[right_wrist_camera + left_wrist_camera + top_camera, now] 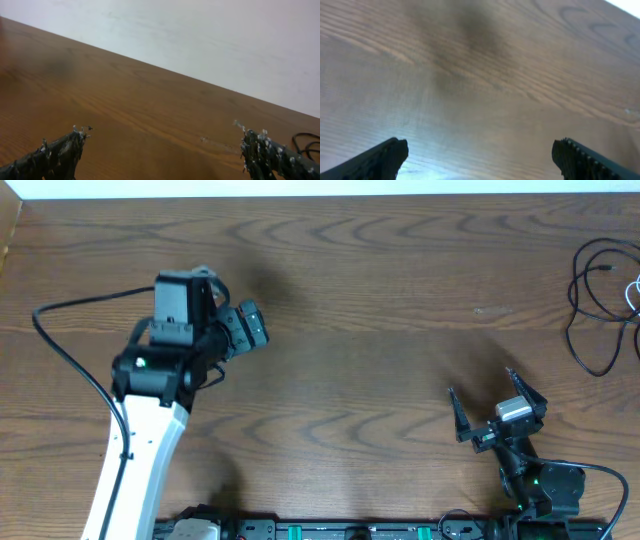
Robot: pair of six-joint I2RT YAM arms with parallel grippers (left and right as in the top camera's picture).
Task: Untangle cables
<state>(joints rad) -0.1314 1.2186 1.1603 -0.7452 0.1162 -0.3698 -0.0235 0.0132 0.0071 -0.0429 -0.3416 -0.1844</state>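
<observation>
A thin black cord (590,305) lies in loose loops at the far right edge of the table, with a bit of thin white cord (634,292) beside it at the frame edge. A loop of the black cord shows at the right edge of the right wrist view (306,142). My left gripper (250,330) is open and empty over the left middle of the table, far from the cords; its wrist view (480,152) shows only bare wood. My right gripper (482,395) is open and empty at the front right, short of the cords.
The wooden table (380,300) ends at a pale wall along the far side (200,30). A thick black arm cable (70,350) curves left of the left arm. The arm bases sit along the front edge (350,530).
</observation>
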